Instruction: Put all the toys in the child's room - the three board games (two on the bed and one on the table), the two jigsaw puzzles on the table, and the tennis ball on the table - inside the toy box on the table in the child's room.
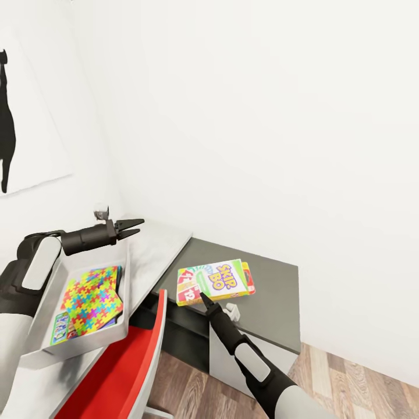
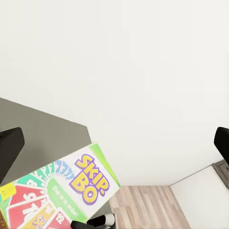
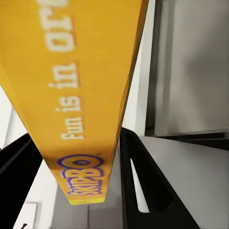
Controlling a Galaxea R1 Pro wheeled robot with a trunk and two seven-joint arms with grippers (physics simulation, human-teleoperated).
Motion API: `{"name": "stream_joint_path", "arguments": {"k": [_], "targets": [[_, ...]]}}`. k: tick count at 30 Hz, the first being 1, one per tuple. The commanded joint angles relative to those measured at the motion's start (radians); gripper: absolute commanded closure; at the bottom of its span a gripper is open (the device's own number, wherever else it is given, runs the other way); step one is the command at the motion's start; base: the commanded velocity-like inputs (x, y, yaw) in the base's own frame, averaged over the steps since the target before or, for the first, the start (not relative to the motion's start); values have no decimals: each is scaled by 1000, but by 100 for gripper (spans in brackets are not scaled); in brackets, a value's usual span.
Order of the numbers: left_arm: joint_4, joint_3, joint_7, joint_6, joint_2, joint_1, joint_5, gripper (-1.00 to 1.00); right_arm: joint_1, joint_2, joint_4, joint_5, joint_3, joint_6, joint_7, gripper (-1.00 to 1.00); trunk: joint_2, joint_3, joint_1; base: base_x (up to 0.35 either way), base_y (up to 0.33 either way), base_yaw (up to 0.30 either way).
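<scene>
My right gripper (image 1: 203, 298) is shut on the near edge of the yellow-green Skip-Bo board game (image 1: 216, 281), which is over the dark-grey cabinet top (image 1: 270, 294). In the right wrist view the box's orange edge (image 3: 81, 95) runs between the black fingers (image 3: 138, 186). The light grey toy box (image 1: 41, 343) stands on the pale desk top (image 1: 160, 244) at the left. It holds a multicoloured jigsaw puzzle (image 1: 90, 298) and a blue board game (image 1: 60, 329). My left gripper (image 1: 132, 228) hangs open and empty over the toy box's far end, and its wrist view looks toward the Skip-Bo box (image 2: 62, 195).
A red chair (image 1: 116, 372) is tucked under the desk just in front of the toy box and beside my right arm. White walls close the corner behind the desk, with a black silhouette poster (image 1: 6, 128) at the left. Wood-plank floor (image 1: 355, 378) lies to the right.
</scene>
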Motion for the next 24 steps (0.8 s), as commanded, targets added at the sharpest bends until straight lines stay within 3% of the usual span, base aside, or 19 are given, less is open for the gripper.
{"name": "stream_joint_path", "arguments": {"k": [1,24], "targets": [[0,1,-5,3,0,-1,-4,-100,-2,0,2,-8,6,-4,4,100,6,2,-4,0,0,0],[0,0,-5,3,0,-1,-4,-100,0,0,2,-7,4,-7,7,100,167,74,-92,0,0,0]]}}
